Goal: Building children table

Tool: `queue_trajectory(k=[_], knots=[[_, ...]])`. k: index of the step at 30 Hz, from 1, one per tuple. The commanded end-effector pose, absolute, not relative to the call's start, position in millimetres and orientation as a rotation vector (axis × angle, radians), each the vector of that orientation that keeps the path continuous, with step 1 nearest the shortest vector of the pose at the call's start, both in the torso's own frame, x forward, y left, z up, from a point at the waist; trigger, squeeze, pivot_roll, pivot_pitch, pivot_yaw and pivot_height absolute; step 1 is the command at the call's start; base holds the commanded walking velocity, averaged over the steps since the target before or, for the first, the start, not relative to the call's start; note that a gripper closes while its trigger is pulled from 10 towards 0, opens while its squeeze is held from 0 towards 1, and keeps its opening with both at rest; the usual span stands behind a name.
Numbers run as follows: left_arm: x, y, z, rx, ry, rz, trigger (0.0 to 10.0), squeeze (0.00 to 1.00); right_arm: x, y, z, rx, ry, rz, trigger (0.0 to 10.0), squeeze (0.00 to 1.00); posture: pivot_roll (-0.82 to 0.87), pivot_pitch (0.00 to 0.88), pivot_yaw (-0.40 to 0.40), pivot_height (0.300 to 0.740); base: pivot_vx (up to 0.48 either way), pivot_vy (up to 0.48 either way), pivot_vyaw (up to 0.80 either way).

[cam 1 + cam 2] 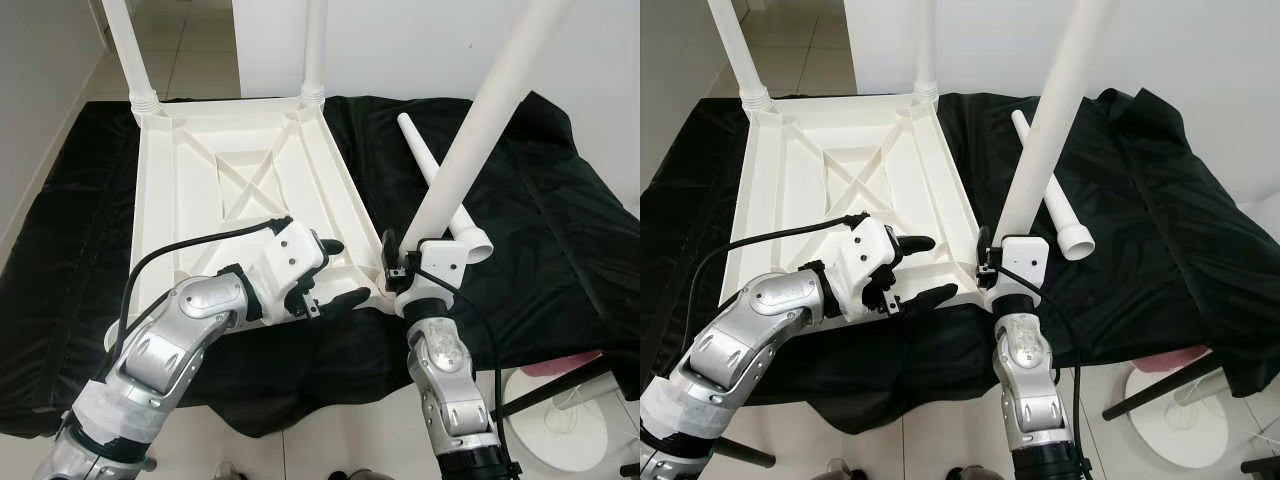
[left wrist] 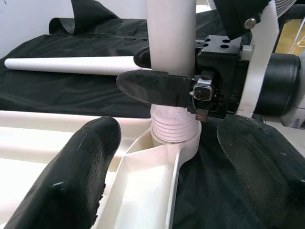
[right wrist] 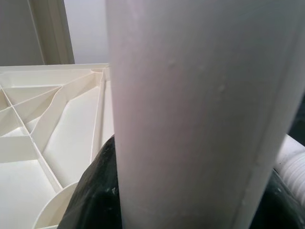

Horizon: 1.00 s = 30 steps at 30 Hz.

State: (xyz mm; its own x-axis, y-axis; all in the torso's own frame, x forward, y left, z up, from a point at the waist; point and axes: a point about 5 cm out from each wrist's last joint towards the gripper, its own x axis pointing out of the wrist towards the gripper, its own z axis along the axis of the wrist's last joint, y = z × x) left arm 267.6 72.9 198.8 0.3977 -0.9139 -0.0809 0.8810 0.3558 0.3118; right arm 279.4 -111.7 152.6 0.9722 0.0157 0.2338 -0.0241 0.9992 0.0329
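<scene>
Left wrist view: right hand (image 2: pixel 164 83) grips the upright white leg (image 2: pixel 170 47) at the tabletop's (image 1: pixel 240 180) corner socket; left hand (image 1: pixel 335 275) spread wide beside it

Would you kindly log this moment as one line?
right gripper: shut on table leg, threaded end in corner socket | left gripper: open beside tabletop | spare leg: on cloth

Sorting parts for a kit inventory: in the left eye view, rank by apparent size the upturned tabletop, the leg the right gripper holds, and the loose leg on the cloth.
1. Upturned tabletop
2. Held leg in right gripper; nearness inflates it
3. Loose leg
</scene>
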Motion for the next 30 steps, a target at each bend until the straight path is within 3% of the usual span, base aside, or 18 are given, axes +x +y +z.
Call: queue_trajectory(k=[1, 13, 25, 30], knots=[[265.1, 73.0, 199.0, 0.346, -0.125, -1.168, 10.0, 0.00, 275.1, -106.4, 130.2, 0.056, -0.118, 0.029, 10.0, 0.00, 0.00, 0.086, -0.056, 0.740, 0.000, 0.000, 0.00], [265.6, 72.1, 198.4, 0.350, -0.132, -1.167, 10.0, 0.00, 271.9, -108.3, 136.5, 0.031, -0.151, -0.020, 10.0, 0.00, -0.01, 0.074, -0.056, 0.740, 0.000, 0.000, 0.00], [266.4, 72.4, 198.0, 0.350, -0.133, -1.162, 10.0, 0.00, 265.2, -109.2, 185.2, 0.033, -0.414, -0.002, 10.0, 0.00, -0.01, 0.078, -0.053, 0.740, 0.000, 0.000, 0.00], [266.9, 72.8, 197.9, 0.352, -0.133, -1.161, 10.0, 0.00, 264.4, -110.3, 189.3, 0.039, -0.436, -0.010, 10.0, 0.00, -0.01, 0.077, -0.051, 0.740, 0.000, 0.000, 0.00]])
